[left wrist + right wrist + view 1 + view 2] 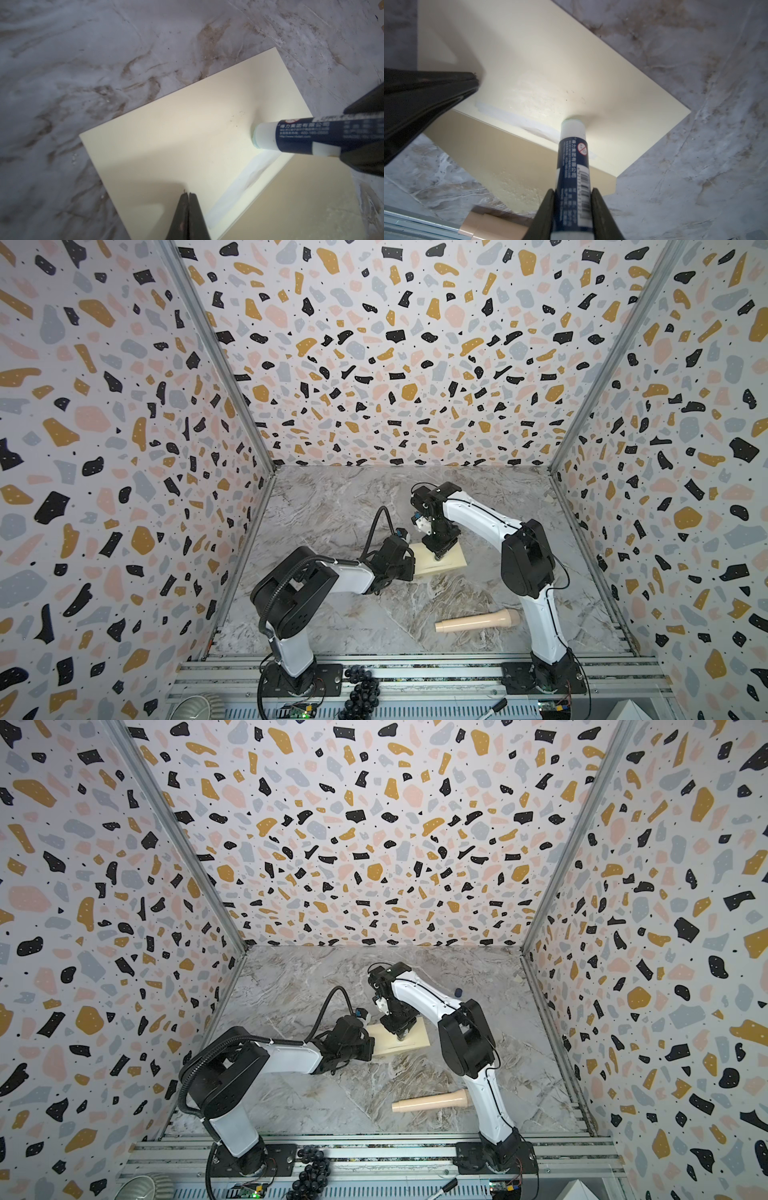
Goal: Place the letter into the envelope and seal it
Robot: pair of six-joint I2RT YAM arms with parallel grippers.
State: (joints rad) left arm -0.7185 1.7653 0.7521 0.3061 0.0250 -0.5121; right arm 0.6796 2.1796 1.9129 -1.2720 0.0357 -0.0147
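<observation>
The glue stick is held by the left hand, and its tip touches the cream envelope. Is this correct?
Not quite. The right hand holds the glue stick, not the left one; the right wrist view shows it between that hand's fingers. Its tip does touch the cream envelope.

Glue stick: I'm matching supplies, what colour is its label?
The glue stick label is dark navy with white print, clearest in the right wrist view.

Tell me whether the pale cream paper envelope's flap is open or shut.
Open: the envelope has its tan flap spread flat beside a pale glue streak.
</observation>
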